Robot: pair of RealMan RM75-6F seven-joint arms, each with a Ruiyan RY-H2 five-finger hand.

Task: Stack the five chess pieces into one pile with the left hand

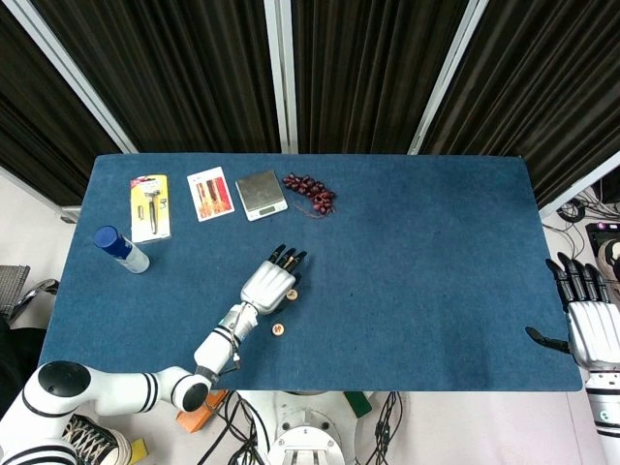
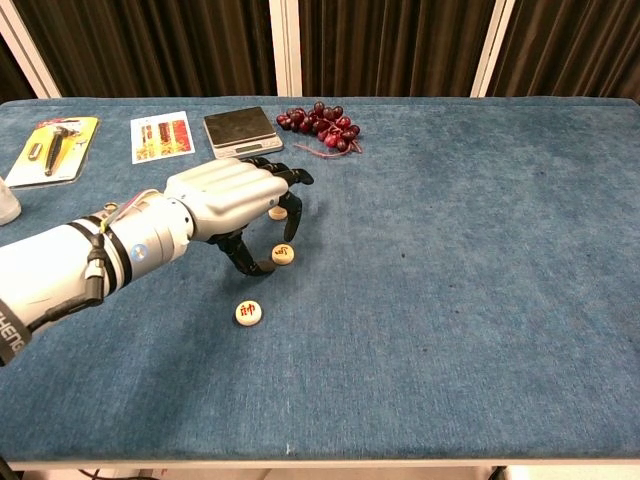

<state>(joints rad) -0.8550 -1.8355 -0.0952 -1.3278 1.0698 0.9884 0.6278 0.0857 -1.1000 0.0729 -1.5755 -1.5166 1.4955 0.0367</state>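
Far-left items: a blue-capped bottle, a yellow tool card, a picture card and a scale are lying along the far-left part of the table; all are sitting well apart from the work and are playing no part in it.

Left hand: it is hovering palm-down over the near-left middle of the table, arched over the pieces; judged to be positioned so as to take up the next piece for stacking.

Left fingers: they are curling downward, moderately apart; dark fingertips are reaching toward the cloth on either side of a piece; a firm hold is not evident, so the hand is judged to be holding nothing yet.

Pieces: the started pile is sitting just beyond the fingers, largely hidden, so its count cannot be told; one loose piece is lying under the fingertips, contact uncertain; another loose piece is lying nearer, apart from the hand; both are awaiting stacking.

Grapes: they are lying far of the pile, right of the scale, untouched.

Right hand: it is resting at the near-right table edge, fingers extended and apart, grasping nothing; it is parked because the task is reserved for the left.
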